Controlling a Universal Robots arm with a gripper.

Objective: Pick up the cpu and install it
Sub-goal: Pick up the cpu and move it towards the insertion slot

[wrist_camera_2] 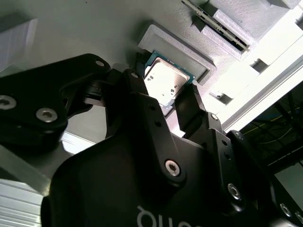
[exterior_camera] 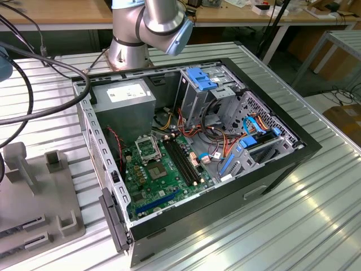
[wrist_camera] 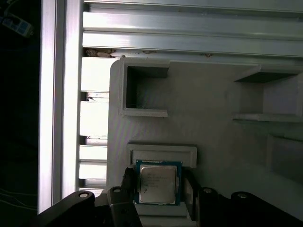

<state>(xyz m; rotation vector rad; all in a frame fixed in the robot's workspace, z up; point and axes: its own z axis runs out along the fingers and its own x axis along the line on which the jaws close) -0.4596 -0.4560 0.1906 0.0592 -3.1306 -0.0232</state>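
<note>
Here the pick-up step is in hand: the gripper (wrist_camera: 158, 185) straddles the cpu (wrist_camera: 157, 181), jaws closed on either edge, chip lying flat in its grey holder (wrist_camera: 213, 137). Holding calls for even contact on both edges.

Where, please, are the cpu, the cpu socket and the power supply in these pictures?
cpu (wrist_camera: 157, 182): first wrist view, centre of its silver metal top.
cpu socket (exterior_camera: 148, 150): exterior view, its dark centre.
power supply (exterior_camera: 124, 114): exterior view, grey face below its label.
</note>
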